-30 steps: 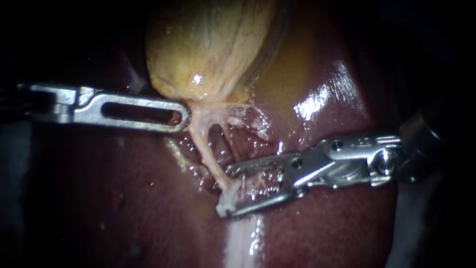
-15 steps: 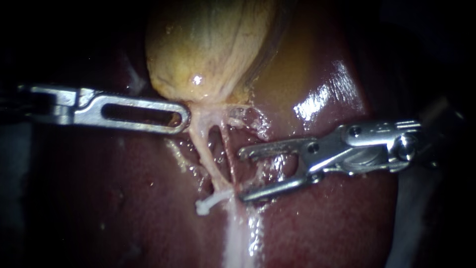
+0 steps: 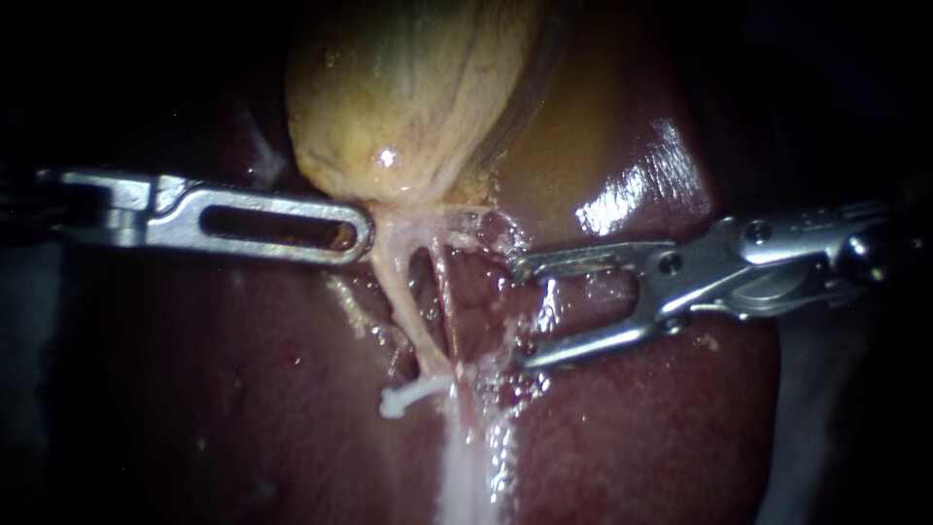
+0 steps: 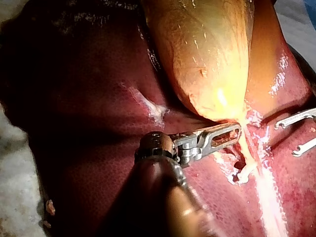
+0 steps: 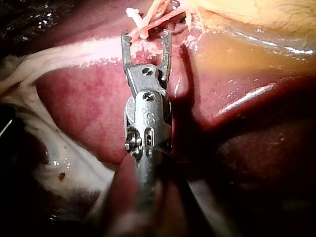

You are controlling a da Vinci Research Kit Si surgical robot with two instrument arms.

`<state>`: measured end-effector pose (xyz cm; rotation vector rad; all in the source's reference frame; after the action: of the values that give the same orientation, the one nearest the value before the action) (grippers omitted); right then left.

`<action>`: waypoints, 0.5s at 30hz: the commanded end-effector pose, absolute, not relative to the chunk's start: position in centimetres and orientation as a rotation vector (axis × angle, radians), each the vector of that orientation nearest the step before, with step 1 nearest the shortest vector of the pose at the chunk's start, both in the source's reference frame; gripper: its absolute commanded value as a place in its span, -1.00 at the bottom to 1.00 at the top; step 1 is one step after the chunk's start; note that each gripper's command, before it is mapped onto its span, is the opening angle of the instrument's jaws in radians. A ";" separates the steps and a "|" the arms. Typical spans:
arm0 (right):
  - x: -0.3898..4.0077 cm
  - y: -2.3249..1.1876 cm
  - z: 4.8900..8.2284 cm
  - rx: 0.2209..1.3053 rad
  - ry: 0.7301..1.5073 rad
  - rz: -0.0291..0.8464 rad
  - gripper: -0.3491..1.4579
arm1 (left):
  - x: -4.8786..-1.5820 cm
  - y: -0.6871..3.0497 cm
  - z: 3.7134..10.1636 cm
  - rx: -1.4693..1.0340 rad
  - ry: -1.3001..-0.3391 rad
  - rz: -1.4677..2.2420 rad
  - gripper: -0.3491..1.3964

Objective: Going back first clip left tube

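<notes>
End effector on the right instrument [image 3: 522, 314] is wide open and empty, sitting over the liver [image 3: 243, 389] off to the right of both tubes. The white clip [image 3: 403, 399] sits across the bottom of the left tube [image 3: 403, 301], just above where the pale strand runs down, and nothing is touching it. The left instrument [image 3: 364, 233] looks clamped on the neck of the gallbladder [image 3: 408, 97], keeping the tubes stretched out, though I'm judging that from a side-on look. So I'd call this the back-off step: the clip is on and the applier is leaving. The next move just needs a straight pull back along its own shaft. The jaws should stay spread or close gently, because the upper tip is near the frayed wet tissue beside the thin right tube [image 3: 445, 301] — snagging that would be the annoying part. A second ago the jaws were right around the clip and tube. Half a second ago they were just beside it, and now they're well apart from it. The clip hasn't budged on the tube and the left instrument hasn't moved either.
</notes>
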<state>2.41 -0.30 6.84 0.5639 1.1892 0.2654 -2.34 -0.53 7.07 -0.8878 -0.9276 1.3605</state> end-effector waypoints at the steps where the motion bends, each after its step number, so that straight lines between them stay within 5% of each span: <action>1: 2.37 -0.30 6.82 0.560 1.190 0.261 -0.06 | -2.35 -0.52 7.07 -0.888 -0.927 1.360 -1.00; 15: 2.20 -0.28 6.75 0.554 1.192 0.251 -0.06 | -2.38 -0.54 7.15 -0.890 -0.923 1.362 -1.00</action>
<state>2.20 -0.28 6.75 0.5542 1.1922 0.2510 -2.39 -0.56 7.18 -0.8904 -0.9243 1.3638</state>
